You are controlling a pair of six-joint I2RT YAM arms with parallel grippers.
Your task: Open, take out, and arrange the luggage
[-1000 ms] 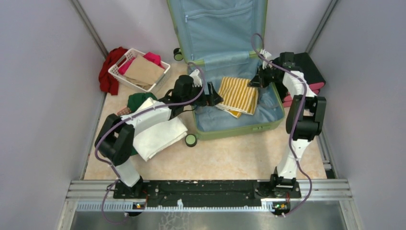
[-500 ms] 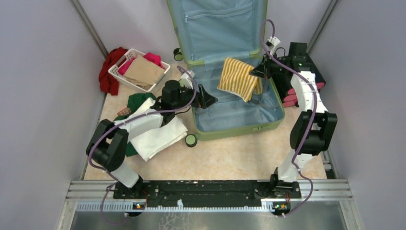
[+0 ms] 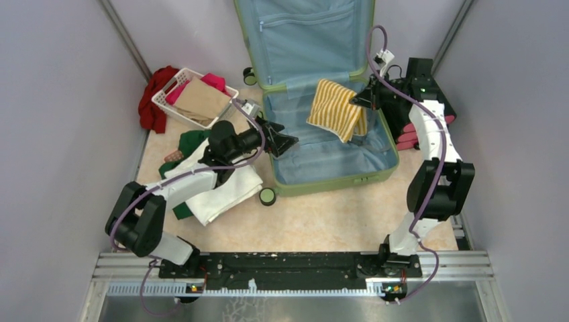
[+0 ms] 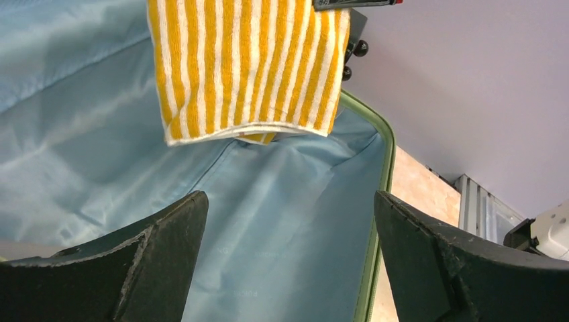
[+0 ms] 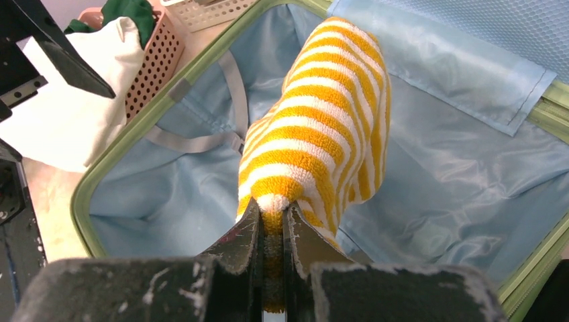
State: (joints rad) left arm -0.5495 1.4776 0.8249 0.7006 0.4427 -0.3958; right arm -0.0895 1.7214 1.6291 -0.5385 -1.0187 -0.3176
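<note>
The sage-green luggage (image 3: 335,181) lies open at the middle, its lid (image 3: 305,37) leaning on the back wall, light blue lining showing (image 4: 282,221) (image 5: 443,181). My right gripper (image 3: 368,100) (image 5: 272,211) is shut on a yellow-and-white striped towel (image 3: 333,109) (image 5: 322,134) and holds it lifted above the suitcase's right half. The towel also hangs at the top of the left wrist view (image 4: 248,67). My left gripper (image 3: 285,141) (image 4: 288,221) is open and empty at the suitcase's left rim, pointing into it.
A white basket (image 3: 164,100) with tan and pink cloth stands at the back left, red cloth (image 3: 153,100) beside it. White cloth (image 3: 221,191) and green cloth (image 3: 191,142) lie left of the suitcase. Black-and-pink stacked cases (image 3: 439,111) stand at the right.
My right gripper lifted the striped towel off the suitcase floor and now holds it raised. My left arm drew back to the left, toward the suitcase's left rim.
</note>
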